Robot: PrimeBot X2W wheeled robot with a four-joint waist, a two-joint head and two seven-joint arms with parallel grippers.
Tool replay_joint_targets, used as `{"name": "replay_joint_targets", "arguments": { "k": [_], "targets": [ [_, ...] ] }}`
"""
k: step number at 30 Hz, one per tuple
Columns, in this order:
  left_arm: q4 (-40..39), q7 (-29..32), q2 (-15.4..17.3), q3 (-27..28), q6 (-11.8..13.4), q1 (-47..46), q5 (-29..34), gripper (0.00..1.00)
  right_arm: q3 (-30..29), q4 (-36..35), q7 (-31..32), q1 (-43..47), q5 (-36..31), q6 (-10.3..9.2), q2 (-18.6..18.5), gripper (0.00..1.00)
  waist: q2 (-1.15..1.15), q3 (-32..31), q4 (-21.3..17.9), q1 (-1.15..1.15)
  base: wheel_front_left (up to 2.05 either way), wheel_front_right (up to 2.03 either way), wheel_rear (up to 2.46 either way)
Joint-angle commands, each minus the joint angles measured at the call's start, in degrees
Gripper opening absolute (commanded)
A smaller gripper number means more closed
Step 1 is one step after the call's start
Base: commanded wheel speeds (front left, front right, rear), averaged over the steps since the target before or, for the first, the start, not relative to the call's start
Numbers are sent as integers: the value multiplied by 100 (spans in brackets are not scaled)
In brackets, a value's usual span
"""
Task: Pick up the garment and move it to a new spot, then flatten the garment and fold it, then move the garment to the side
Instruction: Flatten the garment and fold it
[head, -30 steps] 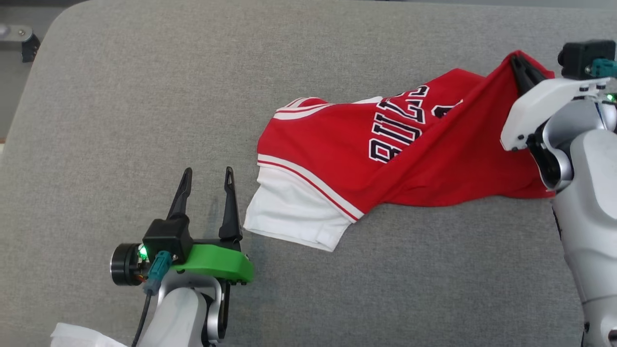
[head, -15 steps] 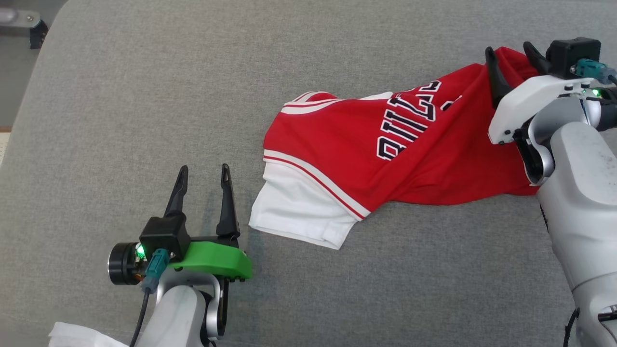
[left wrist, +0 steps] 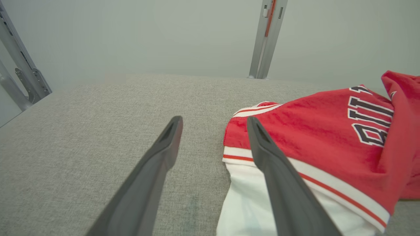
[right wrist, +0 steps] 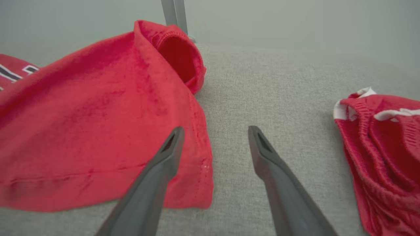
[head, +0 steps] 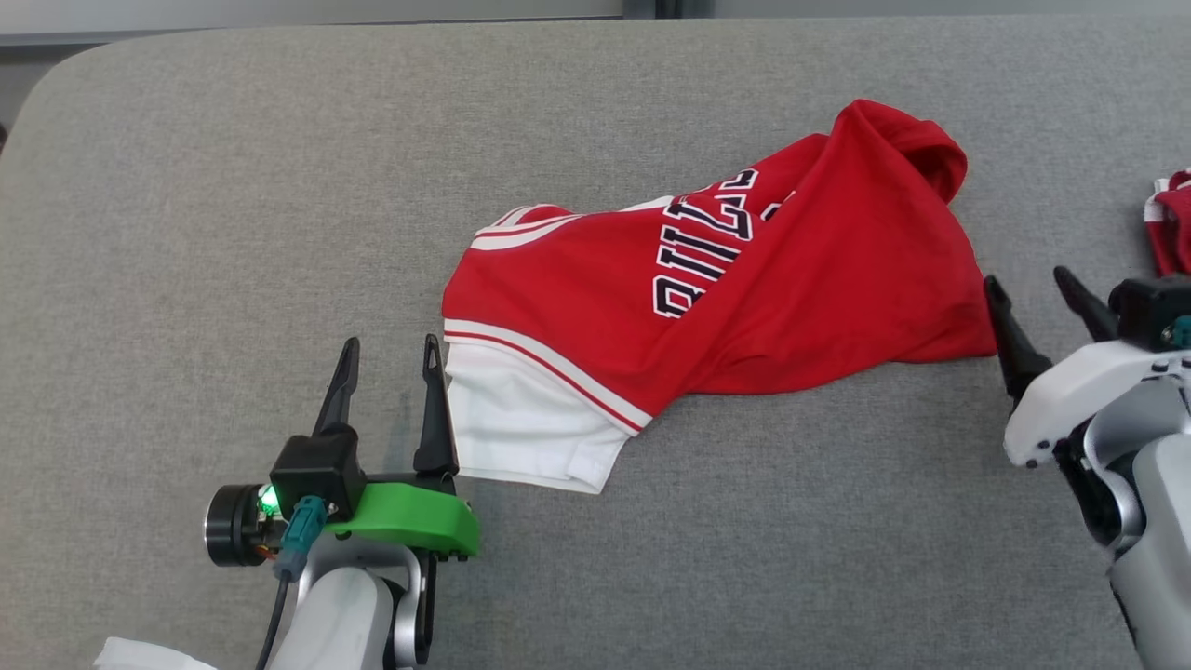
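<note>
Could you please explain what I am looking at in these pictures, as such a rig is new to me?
This is a wheeled robot with two arms. The wide picture comes from a camera on its head, looking down; the other two come from its wrists, looking along each arm's two dark fingers. A red jersey with a white end lies crumpled on a grey padded surface, and a second red garment sits at its right. Both pairs of jaws stand open: the left by the white end, the right by the red end. Nothing is held.
</note>
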Motion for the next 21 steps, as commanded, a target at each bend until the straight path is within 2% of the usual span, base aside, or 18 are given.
{"name": "replay_joint_targets", "arguments": {
  "k": [1,6,10,11,12,13,14,15,16,21],
  "targets": [
    [-12,-1,16,28,-25,27,35,100,12,-216,104,170,88,0,47,100,0,23,-60,0,0,0,0],
    [2,-1,16,38,-75,-35,77,100,66,-656,474,502,140,0,84,100,0,99,-50,0,0,0,0],
    [32,-1,16,36,-96,-82,109,100,86,-497,574,355,52,0,51,100,0,137,9,0,0,0,0],
    [39,-1,16,39,-100,-86,107,100,100,-423,608,312,35,0,51,96,0,141,23,0,0,0,0],
    [47,-1,16,38,-105,-89,113,100,116,-326,612,258,12,0,49,66,0,144,41,0,0,0,0],
    [52,-1,16,34,-108,-90,112,100,115,-248,599,204,-19,0,34,47,0,145,57,0,0,0,0],
    [58,-1,16,32,-111,-91,112,100,119,-154,571,148,-36,0,31,33,0,145,73,0,0,0,0],
    [60,-1,16,31,-100,-93,114,100,125,-76,559,98,-58,0,37,25,0,145,86,0,0,0,0],
    [65,-1,16,31,-104,-92,115,100,141,4,522,40,-77,0,35,0,0,143,97,0,0,0,0],
    [90,-1,16,57,-93,-27,140,100,185,208,242,-179,-201,0,15,0,0,99,81,0,0,0,0]
  ]
}}
